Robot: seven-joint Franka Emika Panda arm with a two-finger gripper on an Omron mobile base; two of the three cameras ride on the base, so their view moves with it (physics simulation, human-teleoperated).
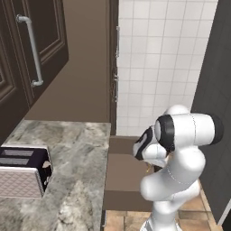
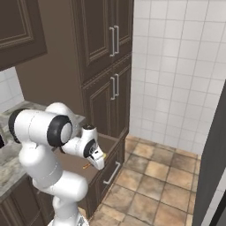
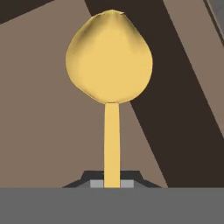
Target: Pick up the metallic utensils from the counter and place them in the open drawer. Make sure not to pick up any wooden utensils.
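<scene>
My gripper [image 3: 112,183] is shut on the handle of a shiny golden-yellow metallic utensil [image 3: 109,57], whose spoon-like head points away from the hand. Behind it lie the brown floor and a dark wall of the open drawer [image 3: 39,113]. From the right base view, the gripper [image 2: 98,161] hangs over the open drawer [image 2: 115,145], with a yellow tip of the utensil [image 2: 104,155] showing beside it. In the left base view the drawer [image 1: 122,162] stands pulled out beyond the end of the counter [image 1: 76,149], and my arm hides the hand.
A toaster [image 1: 22,173] sits on the counter at the left. Tall dark cabinets [image 2: 103,57] rise behind the drawer. Tiled floor [image 2: 154,185] and a white tiled wall [image 2: 176,66] lie to the right. A dark tall unit [image 1: 216,99] stands at the far right.
</scene>
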